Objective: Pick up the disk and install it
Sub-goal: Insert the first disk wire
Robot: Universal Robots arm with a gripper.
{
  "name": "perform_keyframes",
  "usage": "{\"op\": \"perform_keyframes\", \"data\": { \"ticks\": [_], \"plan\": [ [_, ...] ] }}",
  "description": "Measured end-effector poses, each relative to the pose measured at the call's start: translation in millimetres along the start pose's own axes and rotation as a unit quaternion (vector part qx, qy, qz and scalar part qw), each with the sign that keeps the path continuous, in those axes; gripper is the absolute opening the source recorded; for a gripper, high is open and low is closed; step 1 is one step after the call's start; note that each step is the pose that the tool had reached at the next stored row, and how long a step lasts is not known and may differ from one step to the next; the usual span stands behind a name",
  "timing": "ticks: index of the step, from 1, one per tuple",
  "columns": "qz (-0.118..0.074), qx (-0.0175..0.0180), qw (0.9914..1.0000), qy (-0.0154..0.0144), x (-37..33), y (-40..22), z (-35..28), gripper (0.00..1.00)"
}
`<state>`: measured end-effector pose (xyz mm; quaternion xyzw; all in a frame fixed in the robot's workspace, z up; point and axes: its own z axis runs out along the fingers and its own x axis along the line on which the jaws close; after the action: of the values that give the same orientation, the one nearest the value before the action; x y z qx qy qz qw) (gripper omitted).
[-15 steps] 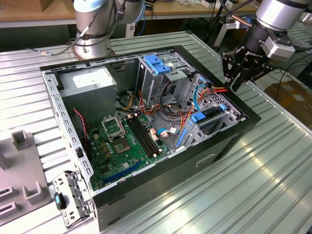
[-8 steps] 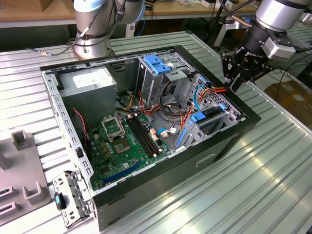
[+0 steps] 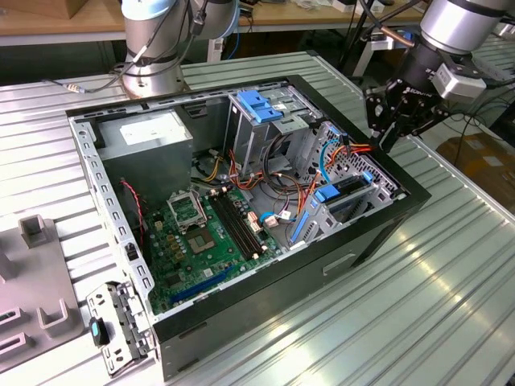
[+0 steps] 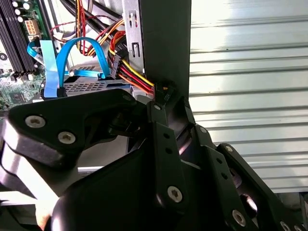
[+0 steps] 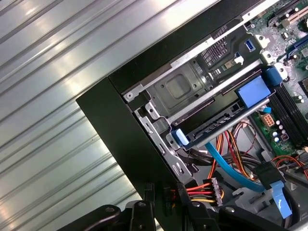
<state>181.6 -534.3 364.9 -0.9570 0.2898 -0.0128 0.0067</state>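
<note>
Sitting in the open case (image 3: 241, 322) on the table (image 3: 451, 305), the disk (image 3: 348, 190) is slotted edge-up in the cage by the case's right wall. The gripper (image 3: 394, 129) hovers above that wall's middle, fingers nearly closed, empty.

The open computer case (image 3: 241, 201) lay on its side on the tabletop (image 3: 451, 265). Inside it, the motherboard (image 3: 201, 233) sat on the floor of the case toward the exterior view's left, with the power supply (image 3: 153, 133) behind it. The drive cage (image 3: 265, 121) stood at the back, and the disk (image 3: 348, 186) sat in a bay at the exterior view's right, cables (image 3: 282, 193) between it and the motherboard. The pincer (image 3: 394, 121) hung above the case's right edge, just beside that bay. A loose bracket (image 3: 121, 322) lay on the tabletop at the case's near-left corner.
</note>
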Motion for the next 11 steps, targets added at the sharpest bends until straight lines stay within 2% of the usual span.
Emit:
{"op": "perform_keyframes", "data": {
  "ticks": [1, 2, 4, 5, 8, 11],
  "plan": [
    [0.000, 0.0001, 1.00000, 0.0000, 0.0, 0.0, 0.1, 0.30],
    [0.000, 0.0001, 1.00000, 0.0000, 0.0, 0.0, 0.0, 0.23],
    [0.000, 0.0006, 1.00000, -0.0004, 0.1, 0.0, -3.2, 0.23],
    [0.000, 0.0005, 1.00000, -0.0003, 0.1, -0.1, -5.3, 0.17],
    [0.005, 0.0003, 0.99999, -0.0002, -0.7, 0.5, -5.8, 0.17],
    [0.022, -0.0001, 0.99976, 0.0002, -0.6, 0.5, -5.8, 0.17]
  ]
}}
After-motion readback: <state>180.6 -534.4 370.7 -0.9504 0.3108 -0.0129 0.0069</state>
